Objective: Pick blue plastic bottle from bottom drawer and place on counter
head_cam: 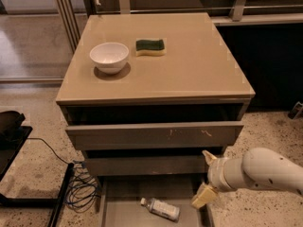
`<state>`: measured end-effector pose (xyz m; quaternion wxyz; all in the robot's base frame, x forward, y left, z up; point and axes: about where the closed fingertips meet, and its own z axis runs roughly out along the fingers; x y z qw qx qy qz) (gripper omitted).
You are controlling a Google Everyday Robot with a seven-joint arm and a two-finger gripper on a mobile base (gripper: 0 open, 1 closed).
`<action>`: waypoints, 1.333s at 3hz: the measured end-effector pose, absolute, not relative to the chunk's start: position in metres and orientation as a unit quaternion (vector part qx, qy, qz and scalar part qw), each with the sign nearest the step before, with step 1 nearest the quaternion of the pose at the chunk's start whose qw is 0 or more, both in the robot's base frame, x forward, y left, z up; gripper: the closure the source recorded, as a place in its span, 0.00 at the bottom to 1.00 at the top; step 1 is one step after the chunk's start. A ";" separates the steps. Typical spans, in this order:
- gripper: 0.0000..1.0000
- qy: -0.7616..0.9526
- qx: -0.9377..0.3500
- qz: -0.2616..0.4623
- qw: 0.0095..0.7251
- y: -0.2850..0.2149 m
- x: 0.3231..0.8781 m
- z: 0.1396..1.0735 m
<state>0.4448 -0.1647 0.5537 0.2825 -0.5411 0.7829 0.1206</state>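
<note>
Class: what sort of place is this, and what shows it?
Probably an office kitchenette or test room: a bowl and sponge on the counter, cables on speckled floor. The pincer hangs open by the bottom drawer.

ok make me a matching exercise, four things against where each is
1 small clear bluish plastic bottle
2 round white bowl
3 green-and-yellow rectangular sponge
4 robot's gripper

a on the beige counter, left part
b at the right side of the grey bottom drawer, jaws apart
c lying in the drawer
d on the counter, right of the bowl

Pairs: 1-c, 2-a, 3-d, 4-b
</note>
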 end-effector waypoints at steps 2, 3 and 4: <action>0.00 0.765 -0.552 0.151 0.297 -0.098 0.447 0.468; 0.00 0.760 -0.550 0.148 0.314 -0.077 0.447 0.425; 0.00 0.751 -0.561 0.128 0.324 -0.062 0.454 0.383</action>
